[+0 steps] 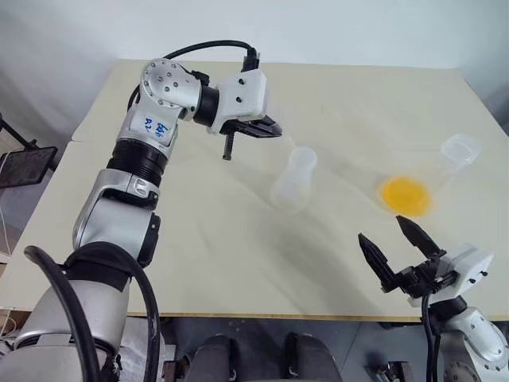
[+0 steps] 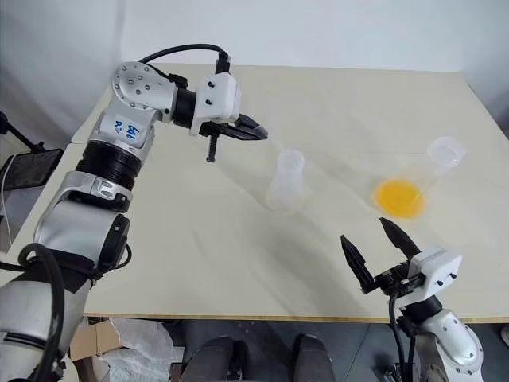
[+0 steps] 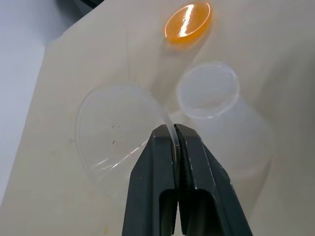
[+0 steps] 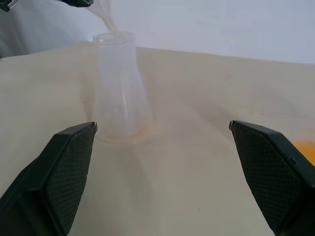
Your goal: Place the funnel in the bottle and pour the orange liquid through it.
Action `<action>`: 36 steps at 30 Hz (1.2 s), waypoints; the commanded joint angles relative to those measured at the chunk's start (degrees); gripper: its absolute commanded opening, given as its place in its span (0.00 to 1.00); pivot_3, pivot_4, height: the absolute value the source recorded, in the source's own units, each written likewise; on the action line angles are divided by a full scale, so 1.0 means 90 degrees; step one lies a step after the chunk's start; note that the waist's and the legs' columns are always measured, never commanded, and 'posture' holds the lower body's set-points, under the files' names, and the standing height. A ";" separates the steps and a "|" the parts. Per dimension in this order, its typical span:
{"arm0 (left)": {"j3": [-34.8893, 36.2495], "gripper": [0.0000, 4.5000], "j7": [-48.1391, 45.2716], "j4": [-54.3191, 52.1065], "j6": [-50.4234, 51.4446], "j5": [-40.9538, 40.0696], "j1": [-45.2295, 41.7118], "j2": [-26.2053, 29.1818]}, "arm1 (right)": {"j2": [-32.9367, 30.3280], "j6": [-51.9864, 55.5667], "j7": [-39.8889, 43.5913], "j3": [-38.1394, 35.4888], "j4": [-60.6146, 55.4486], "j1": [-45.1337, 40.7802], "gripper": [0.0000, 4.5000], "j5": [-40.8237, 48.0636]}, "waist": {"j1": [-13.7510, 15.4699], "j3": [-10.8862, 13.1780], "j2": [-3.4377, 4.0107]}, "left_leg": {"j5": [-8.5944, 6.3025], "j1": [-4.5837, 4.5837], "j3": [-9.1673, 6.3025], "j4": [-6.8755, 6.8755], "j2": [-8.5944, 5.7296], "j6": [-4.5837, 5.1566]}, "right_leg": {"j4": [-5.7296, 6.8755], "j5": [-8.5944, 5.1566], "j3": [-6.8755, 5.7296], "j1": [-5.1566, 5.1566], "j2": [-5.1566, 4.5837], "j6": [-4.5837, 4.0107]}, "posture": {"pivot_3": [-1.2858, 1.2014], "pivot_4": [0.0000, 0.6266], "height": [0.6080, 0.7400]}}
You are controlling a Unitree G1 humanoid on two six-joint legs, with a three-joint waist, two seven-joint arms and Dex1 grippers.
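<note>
A cream tabletop (image 1: 238, 263) fills the head view. In the upper left of that frame, the robot's left gripper (image 3: 174, 132) is pinched shut on the rim of a small, clear plastic funnel (image 3: 115, 132), a thin cone with a short spout, held in the air just above and to the left of the bottle's mouth. The bottle (image 1: 294, 180) is a slim, frosted-clear vessel with a narrow round opening and a body that widens gently to its base; it stands upright near the centre of the frame. To its right, centre right of the frame, a larger clear flask (image 1: 433, 171) holds a bright, translucent pool of orange liquid (image 1: 406, 195), well apart from the bottle. At the lower right, the right gripper (image 1: 398, 251) hangs with its two black, textured fingers spread wide, holding nothing. The step in hand appears to be seating the funnel. To do it well, the spout likely needs to be tipped downward and centred over the bottle's small mouth before lowering, since the light, smooth bottle could tip if nudged sideways. The funnel's thin wall looks flexible, so a gentle release seems wise.
</note>
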 commanded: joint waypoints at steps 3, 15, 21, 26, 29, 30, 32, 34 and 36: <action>0.0322 0.00 -0.0017 0.0024 0.0031 -0.0130 -0.0275 0.0221 | -0.0145 0.0030 0.0032 -0.0001 0.0015 -0.0142 1.00 0.0069 | 0.0010 0.0000 0.0000 | 0.0000 -0.0001 -0.0001 0.0000 0.0000 0.0000 | 0.0002 0.0000 -0.0003 -0.0001 0.0000 0.0000 | 0.52 0.24 1.00; 0.0383 0.00 -0.0889 -0.0597 0.0392 -0.0511 -0.0373 0.0021 | 0.0040 -0.0016 -0.0130 0.0046 -0.0114 -0.0478 1.00 0.0207 | 0.0002 0.0001 -0.0001 | 0.0000 -0.0003 0.0001 0.0002 -0.0001 0.0000 | 0.0002 0.0000 -0.0005 0.0000 -0.0001 0.0000 | 0.52 0.24 1.00; 0.0275 0.00 -0.0980 -0.0781 0.0449 -0.0423 -0.0309 -0.0123 | 0.0234 -0.0077 -0.0324 -0.0006 -0.0153 -0.0661 1.00 0.0307 | 0.0001 0.0000 -0.0001 | 0.0000 -0.0003 0.0001 0.0003 -0.0001 0.0000 | 0.0005 0.0000 -0.0006 0.0000 -0.0001 0.0000 | 0.52 0.24 1.00; 0.0070 0.00 -0.0902 -0.0684 0.0160 -0.0222 -0.0204 -0.0263 | 0.0252 -0.0110 -0.0335 0.0015 -0.0176 -0.0627 1.00 0.0268 | 0.0005 0.0000 -0.0001 | 0.0000 -0.0003 0.0001 0.0003 -0.0002 0.0000 | 0.0005 0.0000 -0.0005 0.0000 -0.0001 0.0000 | 0.52 0.24 1.00; -0.0023 0.00 -0.0728 -0.0554 -0.0113 -0.0077 -0.0165 -0.0383 | 0.0276 -0.0159 -0.0343 0.0026 -0.0186 -0.0582 1.00 0.0236 | 0.0006 0.0000 -0.0001 | 0.0000 -0.0003 0.0002 0.0003 -0.0002 0.0000 | 0.0005 0.0000 -0.0005 0.0000 -0.0001 0.0000 | 0.52 0.24 1.00; -0.0059 0.00 -0.0740 -0.0535 -0.0174 -0.0046 -0.0140 -0.0409 | 0.0285 -0.0180 -0.0349 0.0035 -0.0194 -0.0558 1.00 0.0224 | 0.0004 0.0000 -0.0001 | 0.0000 -0.0003 0.0002 0.0003 -0.0002 0.0000 | 0.0005 0.0000 -0.0005 0.0000 -0.0001 0.0000 | 0.52 0.24 1.00; -0.0093 0.00 -0.0780 -0.0506 -0.0193 -0.0042 -0.0111 -0.0450 | 0.0298 -0.0214 -0.0365 0.0055 -0.0194 -0.0539 1.00 0.0204 | 0.0001 0.0000 -0.0001 | 0.0000 -0.0003 0.0002 0.0003 -0.0002 0.0000 | 0.0004 0.0000 -0.0004 0.0000 -0.0001 0.0000 | 0.52 0.24 1.00; -0.0117 0.00 -0.0806 -0.0489 -0.0205 -0.0033 -0.0102 -0.0471 | 0.0308 -0.0233 -0.0375 0.0064 -0.0195 -0.0524 1.00 0.0193 | 0.0000 0.0000 -0.0001 | 0.0000 -0.0003 0.0003 0.0003 -0.0002 0.0000 | 0.0005 0.0000 -0.0005 0.0000 -0.0001 0.0000 | 0.52 0.24 1.00; -0.0133 0.11 -0.0842 -0.0452 -0.0222 -0.0008 -0.0109 -0.0476 | 0.0314 -0.0239 -0.0384 0.0071 -0.0195 -0.0522 1.00 0.0184 | -0.0001 0.0000 -0.0001 | 0.0000 -0.0003 0.0003 0.0003 -0.0001 0.0000 | 0.0005 0.0000 -0.0005 -0.0001 -0.0001 0.0000 | 0.52 0.24 1.00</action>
